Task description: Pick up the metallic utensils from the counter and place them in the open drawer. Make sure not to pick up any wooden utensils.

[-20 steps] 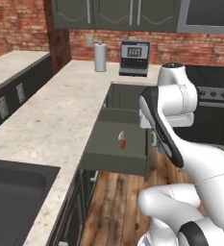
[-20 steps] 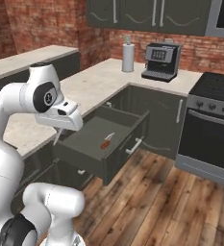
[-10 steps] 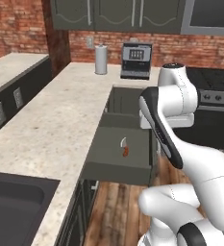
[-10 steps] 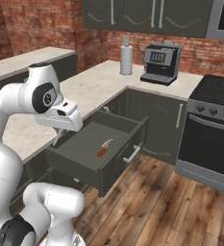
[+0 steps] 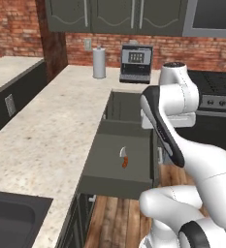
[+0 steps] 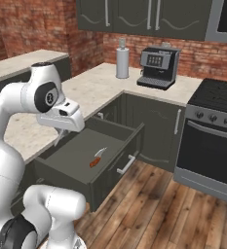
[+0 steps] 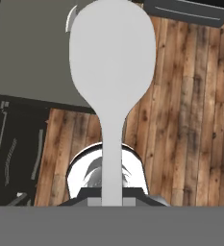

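My gripper (image 7: 112, 200) is shut on a metallic utensil (image 7: 112, 62), a silver-grey spoon whose round head points away from the hand. In the right base view the gripper (image 6: 61, 136) hangs under the white hand, over the left rear part of the open drawer (image 6: 71, 171). The arm hides the fingers in the left base view. Pulled out of the dark cabinet, the drawer (image 5: 115, 186) holds a small utensil (image 5: 124, 158) with a silver end and an orange-brown end, also seen from the right (image 6: 98, 156). The pale counter (image 5: 51, 126) runs along the drawer's left.
A paper towel roll (image 5: 99, 62) and a coffee machine (image 5: 137, 63) stand at the counter's far end. A stove (image 6: 215, 136) is to the right. A dark sink (image 5: 12, 218) lies at the near left. Wooden floor (image 7: 190, 120) spreads below the drawer.
The whole picture has shifted a little, so the base has driven and the drawer sits lower and nearer in view. The arm keeps its pose with the spoon in its grip.
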Robot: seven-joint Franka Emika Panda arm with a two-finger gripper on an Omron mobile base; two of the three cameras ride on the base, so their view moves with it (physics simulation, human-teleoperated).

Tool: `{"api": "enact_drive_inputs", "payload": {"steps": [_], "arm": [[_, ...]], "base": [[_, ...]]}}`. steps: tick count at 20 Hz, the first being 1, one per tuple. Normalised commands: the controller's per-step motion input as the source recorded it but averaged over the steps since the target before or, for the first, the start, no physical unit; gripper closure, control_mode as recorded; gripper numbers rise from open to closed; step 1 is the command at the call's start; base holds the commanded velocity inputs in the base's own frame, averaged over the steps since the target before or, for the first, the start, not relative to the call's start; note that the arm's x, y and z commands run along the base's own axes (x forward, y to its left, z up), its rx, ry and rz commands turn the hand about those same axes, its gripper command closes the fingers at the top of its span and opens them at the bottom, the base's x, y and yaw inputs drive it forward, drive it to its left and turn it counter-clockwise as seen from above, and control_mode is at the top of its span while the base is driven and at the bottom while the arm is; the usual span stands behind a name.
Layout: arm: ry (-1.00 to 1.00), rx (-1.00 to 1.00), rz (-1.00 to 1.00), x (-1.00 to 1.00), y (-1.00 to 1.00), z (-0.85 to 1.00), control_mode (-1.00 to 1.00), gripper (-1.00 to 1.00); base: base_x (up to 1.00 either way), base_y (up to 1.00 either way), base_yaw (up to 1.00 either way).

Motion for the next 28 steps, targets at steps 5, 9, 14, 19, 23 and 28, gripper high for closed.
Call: {"api": "enact_drive_inputs", "payload": {"steps": [5,9,14,19,23,28], "arm": [[0.00,0.00,-0.07,0.46,0.31,-0.20,-1.00,1.00],[0.00,0.00,-0.07,0.54,0.26,-0.38,-1.00,1.00],[0.06,0.02,-0.06,0.94,0.10,-0.55,-1.00,1.00],[0.06,0.03,-0.03,0.73,0.00,-0.74,-1.00,1.00],[-0.03,0.00,-0.08,0.41,0.00,-0.77,-1.00,1.00],[-0.15,0.00,0.00,0.26,0.00,-0.72,-1.00,1.00]], "base": [[0.00,0.00,0.00],[0.00,0.00,0.00],[0.00,0.00,0.00],[0.00,0.00,0.00],[0.00,0.00,0.00],[0.00,0.00,0.00]]}}
